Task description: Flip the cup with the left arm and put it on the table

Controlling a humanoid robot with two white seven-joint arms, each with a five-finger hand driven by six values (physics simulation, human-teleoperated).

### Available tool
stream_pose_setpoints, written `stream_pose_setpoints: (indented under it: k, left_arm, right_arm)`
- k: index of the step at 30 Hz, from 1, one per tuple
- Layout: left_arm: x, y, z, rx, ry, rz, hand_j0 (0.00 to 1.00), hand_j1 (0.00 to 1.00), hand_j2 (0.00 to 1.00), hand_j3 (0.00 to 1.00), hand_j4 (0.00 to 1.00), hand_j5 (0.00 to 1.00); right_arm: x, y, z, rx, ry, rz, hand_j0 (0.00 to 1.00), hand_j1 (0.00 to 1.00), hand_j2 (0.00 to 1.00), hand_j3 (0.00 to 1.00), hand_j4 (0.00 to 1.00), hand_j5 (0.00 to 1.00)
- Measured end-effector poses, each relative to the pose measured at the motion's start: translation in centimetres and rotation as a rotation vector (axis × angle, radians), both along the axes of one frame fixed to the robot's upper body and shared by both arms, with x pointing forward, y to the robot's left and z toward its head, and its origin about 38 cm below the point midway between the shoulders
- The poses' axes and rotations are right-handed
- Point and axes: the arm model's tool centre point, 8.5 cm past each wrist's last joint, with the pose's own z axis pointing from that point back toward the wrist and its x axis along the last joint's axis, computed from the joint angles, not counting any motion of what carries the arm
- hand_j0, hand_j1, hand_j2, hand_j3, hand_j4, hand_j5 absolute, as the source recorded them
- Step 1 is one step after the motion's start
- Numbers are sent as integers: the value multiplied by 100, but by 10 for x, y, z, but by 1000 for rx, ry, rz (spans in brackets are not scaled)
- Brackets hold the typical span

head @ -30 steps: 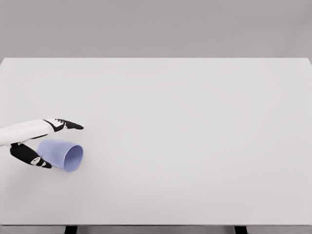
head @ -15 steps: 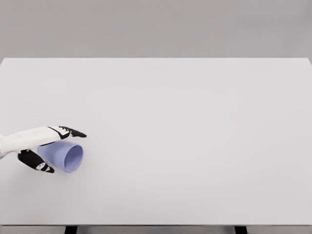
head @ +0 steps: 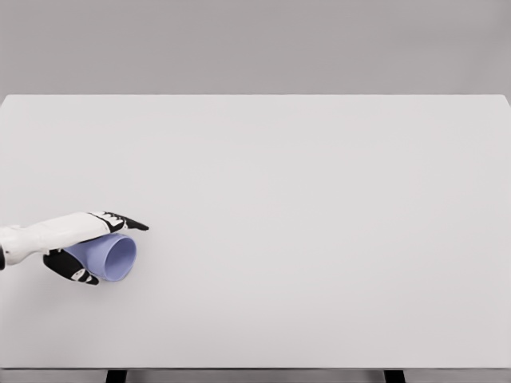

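Lilac plastic cup point(head: 112, 257): on its side on white counter point(head: 319, 223). Left robot hand point(head: 88, 243): lowered since earlier, fingers now straddling it, not yet clamped; grasp imminent.

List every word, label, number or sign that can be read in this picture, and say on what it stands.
None: no readable text anywhere.
The lavender plastic cup lying on its side, the white-and-black left hand around it and the plain white table carry no writing or marks.

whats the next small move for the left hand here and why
Probably close the fingers. The cup lies on its side on the table, mouth facing right, and the left robot hand brackets it, fingers above and thumb below, apparently not yet clamped.
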Motion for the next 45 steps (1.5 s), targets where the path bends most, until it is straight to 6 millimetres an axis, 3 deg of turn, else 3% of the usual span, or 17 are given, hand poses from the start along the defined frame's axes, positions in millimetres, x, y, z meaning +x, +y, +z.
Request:
stream_pose_setpoints:
  k: [10,17,20,25,31,34,36,37,40,45]
  left_arm:
    - [-1,-1,-4,2,10,8,58,58,58,58,58,58]
    - [1,-2,-1,-9,7,2,58,58,58,58,58,58]
    - [6,-2,11,-67,17,17,58,58,58,58,58,58]
    - [6,-2,32,-202,132,-38,59,59,59,59,59,59]
    - [10,-2,63,-508,192,-40,59,59,59,59,59,59]
    - [29,-1,77,-682,179,-3,59,59,59,59,59,59]
    - [56,-5,83,-795,167,40,60,60,60,60,60,60]
    - [68,-7,81,-840,173,66,60,60,60,60,60,60]
    - [93,-19,50,-946,257,164,60,60,60,60,60,60]
    - [109,-57,14,-1052,323,186,61,61,61,61,61,61]
  right_arm:
    - [-1,0,0,0,1,0,100,100,100,100,100,100]
    - [0,0,0,0,0,0,100,100,100,100,100,100]
    - [0,0,0,0,0,0,100,100,100,100,100,100]
    - [0,0,0,0,0,0,100,100,100,100,100,100]
    - [0,0,0,0,0,0,100,100,100,100,100,100]
    - [0,0,0,0,0,0,100,100,100,100,100,100]
    - [0,0,0,0,0,0,100,100,100,100,100,100]
    - [0,0,0,0,0,0,100,100,100,100,100,100]
    - [0,0,0,0,0,0,100,100,100,100,100,100]
    - [0,0,0,0,0,0,100,100,100,100,100,100]
